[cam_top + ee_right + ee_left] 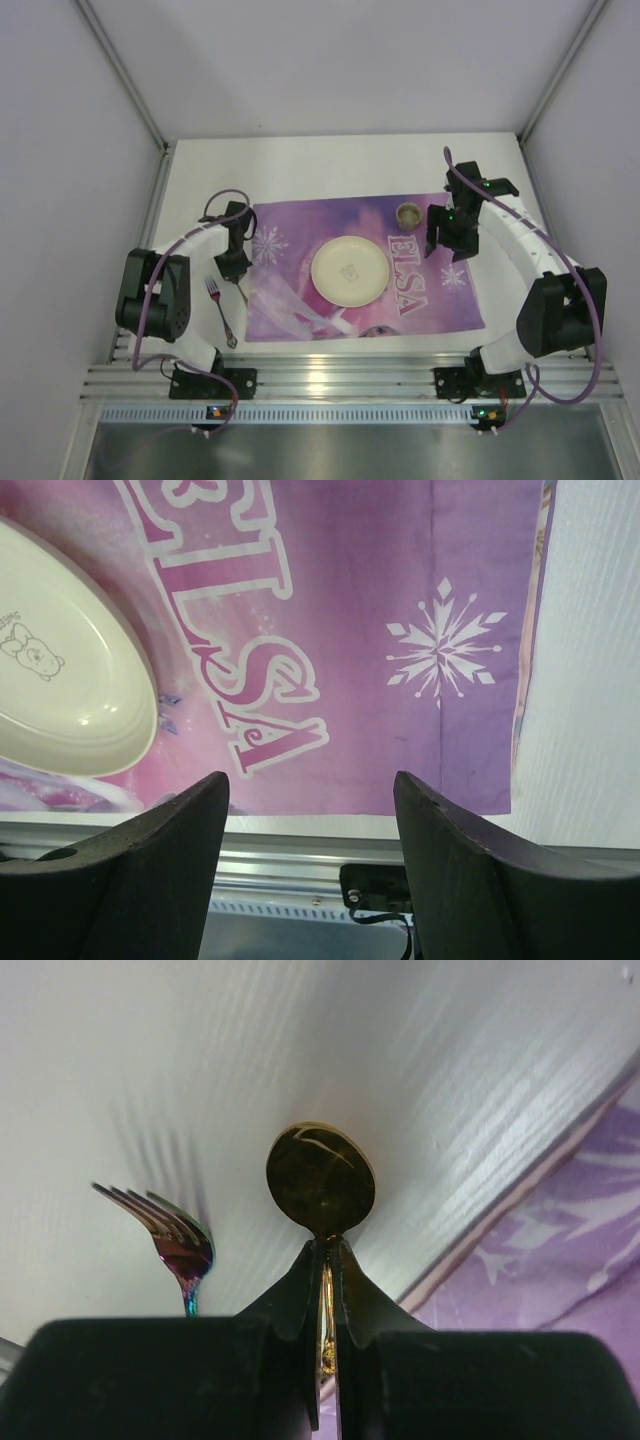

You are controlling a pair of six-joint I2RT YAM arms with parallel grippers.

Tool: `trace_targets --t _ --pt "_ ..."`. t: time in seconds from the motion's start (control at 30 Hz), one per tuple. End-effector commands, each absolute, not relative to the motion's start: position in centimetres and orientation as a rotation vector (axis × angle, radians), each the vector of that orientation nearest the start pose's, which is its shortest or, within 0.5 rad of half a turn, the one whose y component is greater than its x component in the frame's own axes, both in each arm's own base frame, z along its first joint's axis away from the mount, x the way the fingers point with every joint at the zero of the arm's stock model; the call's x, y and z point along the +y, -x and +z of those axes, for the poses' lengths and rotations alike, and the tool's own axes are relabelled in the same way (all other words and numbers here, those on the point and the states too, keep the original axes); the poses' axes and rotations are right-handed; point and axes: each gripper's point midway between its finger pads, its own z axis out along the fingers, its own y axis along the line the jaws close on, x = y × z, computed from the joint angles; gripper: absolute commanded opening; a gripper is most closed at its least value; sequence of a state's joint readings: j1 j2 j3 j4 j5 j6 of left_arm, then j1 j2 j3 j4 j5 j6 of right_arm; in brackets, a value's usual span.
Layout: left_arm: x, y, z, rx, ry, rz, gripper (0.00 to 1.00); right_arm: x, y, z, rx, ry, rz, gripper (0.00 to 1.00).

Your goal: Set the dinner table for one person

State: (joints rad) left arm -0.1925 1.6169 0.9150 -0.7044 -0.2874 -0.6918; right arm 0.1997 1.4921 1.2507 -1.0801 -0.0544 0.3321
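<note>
Risk: left claw (326, 1260) pinches the spoon (320, 1178) thinly by its neck over the white surface (300, 1030) beside the fork (170, 1235); it could pivot or slip, while the right claw (310, 820) hangs released.

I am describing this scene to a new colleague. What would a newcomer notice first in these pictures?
The purple ELSA placemat covers the middle of the white table, a cream plate at its centre. Off its left edge, the left gripper is shut on a gold spoon, beside a fork.
</note>
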Motion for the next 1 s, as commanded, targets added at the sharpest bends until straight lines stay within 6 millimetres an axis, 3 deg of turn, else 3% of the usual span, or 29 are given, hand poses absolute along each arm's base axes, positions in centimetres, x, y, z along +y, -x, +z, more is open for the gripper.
trace_targets --t 0.0,0.07,0.13,0.2,0.33,0.37,0.5,0.6,0.63,0.7,0.77,0.8,0.83,0.9,0.97 --pt "0.6 -27.0 -0.2 2.736 0.695 0.531 0.00 7.9 -26.5 14.2 2.855 -0.161 0.215 0.67" --pt "1.4 -28.9 1.6 2.678 0.651 0.579 0.00 8.5 -26.5 14.5 2.846 -0.148 0.266 0.67" --pt "2.3 -29.4 3.3 2.653 0.610 0.651 0.00 9.0 -26.7 14.8 2.829 -0.134 0.307 0.68" --pt "3.2 -31.1 6.1 2.581 0.591 0.718 0.00 9.7 -26.5 14.7 2.827 -0.112 0.356 0.68" --pt "3.3 -33.8 10.7 2.512 0.552 0.715 0.00 9.8 -25.9 14.3 2.834 -0.104 0.369 0.75" --pt "2.8 -35.3 12.5 2.474 0.559 0.655 0.00 9.7 -25.8 14.4 2.828 -0.104 0.364 0.78" --pt "-1.3 -37.9 16.4 2.458 0.553 0.386 0.00 9.4 -25.6 14.7 2.806 -0.124 0.350 0.89" --pt "-6.8 -39.4 18.9 2.435 0.487 0.138 0.00 9.4 -25.3 14.9 2.798 -0.145 0.354 0.93" --pt "-10.2 -39.4 19.3 2.438 0.422 0.035 0.00 9.3 -25.3 15.0 2.791 -0.151 0.355 0.95" --pt "-14.6 -40.1 20.6 2.408 0.335 -0.086 0.00 9.3 -25.1 15.5 2.773 -0.170 0.357 0.98" --pt "-20.7 -39.4 22.3 2.393 0.201 -0.229 0.00 9.2 -25.0 16.2 2.742 -0.197 0.361 1.00" --pt "-22.8 -39.5 21.7 2.409 0.156 -0.257 0.00 9.2 -24.8 16.4 2.734 -0.204 0.365 1.00" --pt "-26.0 -38.9 22.9 2.392 0.104 -0.326 0.00 9.2 -24.6 17.0 2.710 -0.209 0.378 1.00" --pt "-29.7 -38.4 21.7 2.431 0.079 -0.415 0.00 9.4 -24.2 17.4 2.696 -0.225 0.403 1.00" --pt "-34.1 -36.8 21.7 2.445 0.022 -0.530 0.00 9.3 -23.7 18.1 2.664 -0.235 0.408 1.00"
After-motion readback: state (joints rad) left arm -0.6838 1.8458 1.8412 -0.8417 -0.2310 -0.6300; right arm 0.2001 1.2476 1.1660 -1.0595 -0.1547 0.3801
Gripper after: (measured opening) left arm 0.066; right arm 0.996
